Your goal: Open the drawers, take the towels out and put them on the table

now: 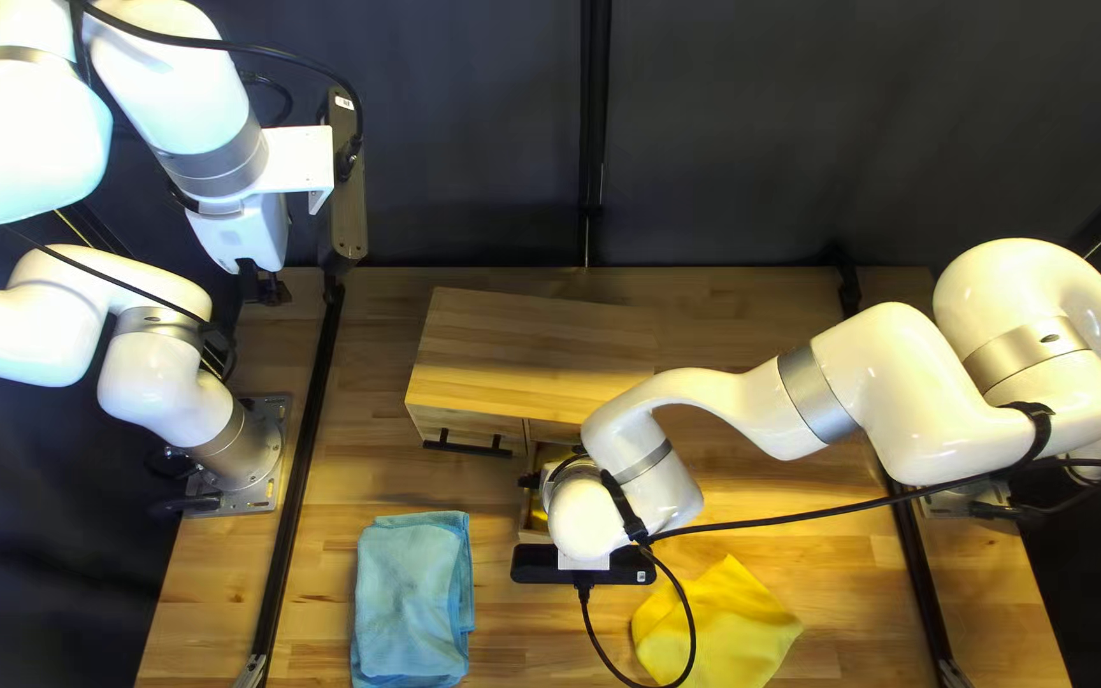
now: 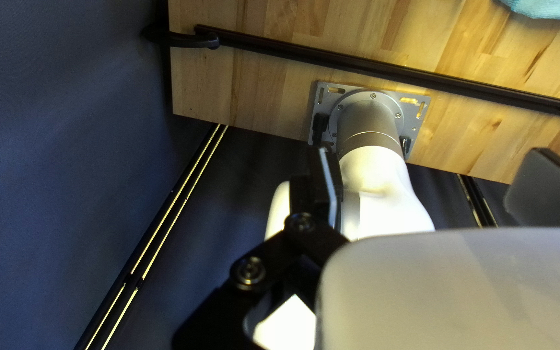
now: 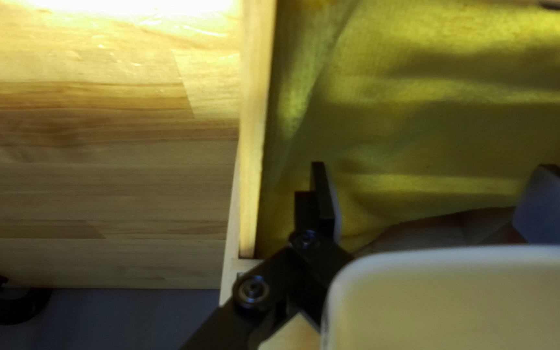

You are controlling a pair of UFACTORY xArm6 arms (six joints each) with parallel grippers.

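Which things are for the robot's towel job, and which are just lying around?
For the job: chest; open drawer; yellow towel inside it; blue towel and second yellow towel, already out.

Just lying about: cable; black rail; base plate; curtain.

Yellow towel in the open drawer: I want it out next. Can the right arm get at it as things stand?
Probably yes. The right hand is open just over the towel in the drawer, and nothing covers the cloth; only the drawer's side wall is close to one finger.
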